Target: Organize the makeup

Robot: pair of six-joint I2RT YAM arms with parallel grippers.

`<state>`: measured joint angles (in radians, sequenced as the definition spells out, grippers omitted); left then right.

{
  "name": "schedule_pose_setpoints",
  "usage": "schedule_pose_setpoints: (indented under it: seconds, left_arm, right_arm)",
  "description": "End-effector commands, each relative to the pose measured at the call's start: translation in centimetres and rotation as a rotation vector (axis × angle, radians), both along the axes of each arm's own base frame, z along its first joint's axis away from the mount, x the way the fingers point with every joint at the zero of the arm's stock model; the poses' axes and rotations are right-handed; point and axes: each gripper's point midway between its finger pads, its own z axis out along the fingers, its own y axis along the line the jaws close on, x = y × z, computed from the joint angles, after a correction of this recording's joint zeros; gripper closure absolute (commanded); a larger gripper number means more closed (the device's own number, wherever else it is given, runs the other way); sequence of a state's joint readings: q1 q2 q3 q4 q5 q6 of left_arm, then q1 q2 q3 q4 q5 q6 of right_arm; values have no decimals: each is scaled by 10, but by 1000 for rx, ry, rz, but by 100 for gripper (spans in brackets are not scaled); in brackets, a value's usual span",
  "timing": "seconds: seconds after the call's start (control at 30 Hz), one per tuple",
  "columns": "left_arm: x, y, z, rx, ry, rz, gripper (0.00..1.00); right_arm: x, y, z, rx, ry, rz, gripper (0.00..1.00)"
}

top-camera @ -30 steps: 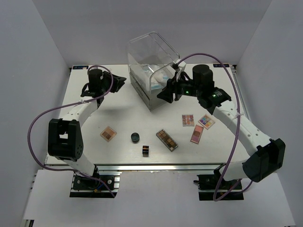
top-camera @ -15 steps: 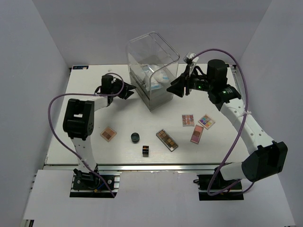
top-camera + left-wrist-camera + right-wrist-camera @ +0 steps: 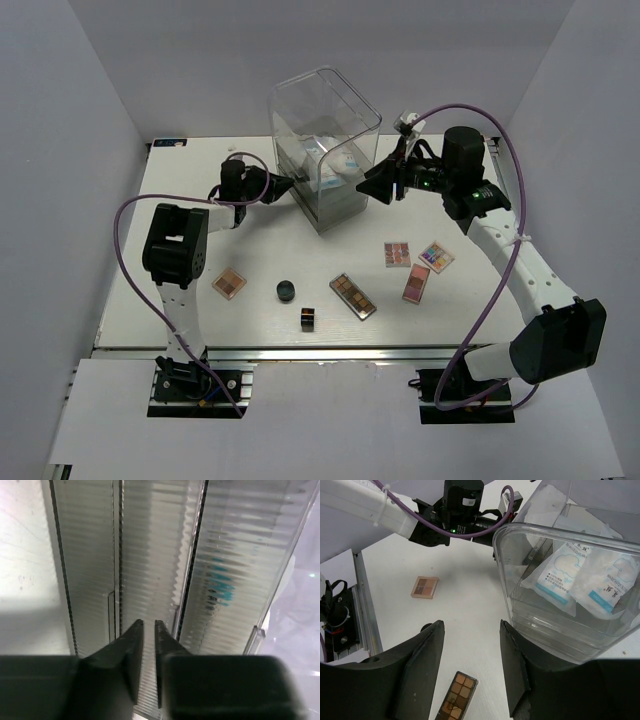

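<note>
Left gripper [image 3: 148,626]: against the ribbed, translucent front of the clear drawer box [image 3: 325,150]. Fingers are nearly together with only a slit between; I cannot tell whether they pinch anything.

Right gripper [image 3: 470,630]: jaws spread wide and empty, beside the box's glossy open top.

Done: two soft white packets [image 3: 565,575] lie in the top bin, at the desk's far edge.

Left on the desk:
- long brown palette [image 3: 352,296] and small tan palette [image 3: 229,283]
- three flat pink or multicolour palettes [image 3: 416,283], toward the right edge
- round black jar [image 3: 287,291] and dark cube [image 3: 308,318], toward the near edge

My judgement: well under half done.
</note>
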<state>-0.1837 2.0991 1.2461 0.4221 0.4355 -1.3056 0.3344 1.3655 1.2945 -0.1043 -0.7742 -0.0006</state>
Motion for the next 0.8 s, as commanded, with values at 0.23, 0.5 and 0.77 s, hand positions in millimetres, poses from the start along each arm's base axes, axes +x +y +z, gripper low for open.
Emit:
schedule_pose_setpoints:
  seconds: [0.23, 0.5, 0.77]
  left_arm:
    - [-10, 6, 50, -31, -128, 44, 81]
    - [-10, 5, 68, -65, -186, 42, 59]
    - [-9, -3, 53, -66, -142, -11, 55]
  right_arm:
    - [-2, -1, 11, 34, -25, 14, 46]
    - [-3, -1, 9, 34, -20, 16, 47]
    - [-3, -2, 10, 39, -22, 12, 46]
